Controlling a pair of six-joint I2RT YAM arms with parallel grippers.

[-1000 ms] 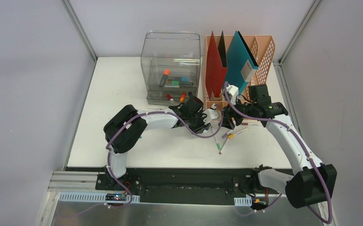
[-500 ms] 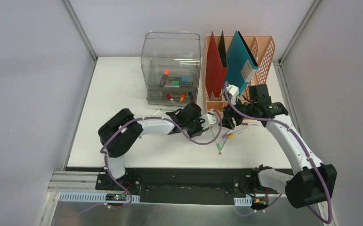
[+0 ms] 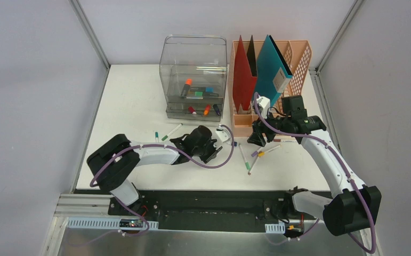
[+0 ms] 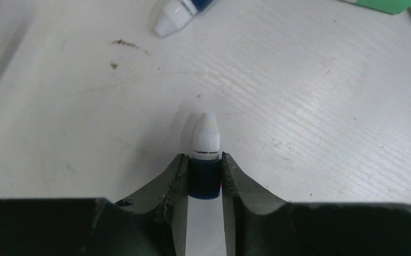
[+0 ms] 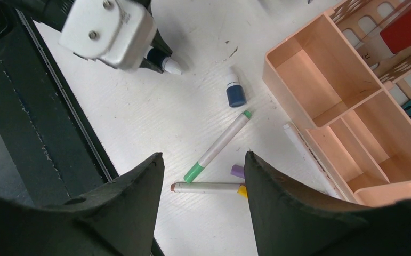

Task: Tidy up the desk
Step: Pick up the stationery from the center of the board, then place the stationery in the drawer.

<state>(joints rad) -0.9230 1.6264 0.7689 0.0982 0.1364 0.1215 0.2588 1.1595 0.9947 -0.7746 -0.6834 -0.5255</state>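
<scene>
The white desk (image 3: pixel 134 101) carries scattered pens and small bottles. My left gripper (image 4: pixel 204 158) is shut on a small dark blue bottle (image 4: pixel 206 140) with a white ribbed cap, held just above the desk; in the top view this gripper (image 3: pixel 219 143) is near the centre. A second blue bottle (image 5: pixel 235 92) lies loose on the desk. My right gripper (image 5: pixel 203 160) hangs open over a green-capped marker (image 5: pixel 219 146), a brown-tipped marker (image 5: pixel 208 187) and a purple cap (image 5: pixel 237 170), with nothing between its fingers. In the top view it (image 3: pixel 259 137) is in front of the rack.
A clear plastic drawer box (image 3: pixel 195 74) with pens inside stands at the back. Right of it stands a peach file rack (image 3: pixel 299 58) holding red and teal folders. Two green-capped markers (image 3: pixel 171 132) lie left of the left gripper. A white pen (image 5: pixel 299 141) rests against the rack's base.
My left arm has drawn back to the left and nearer, away from the rack, and its jaws have closed on the blue bottle. The right arm has not moved.
</scene>
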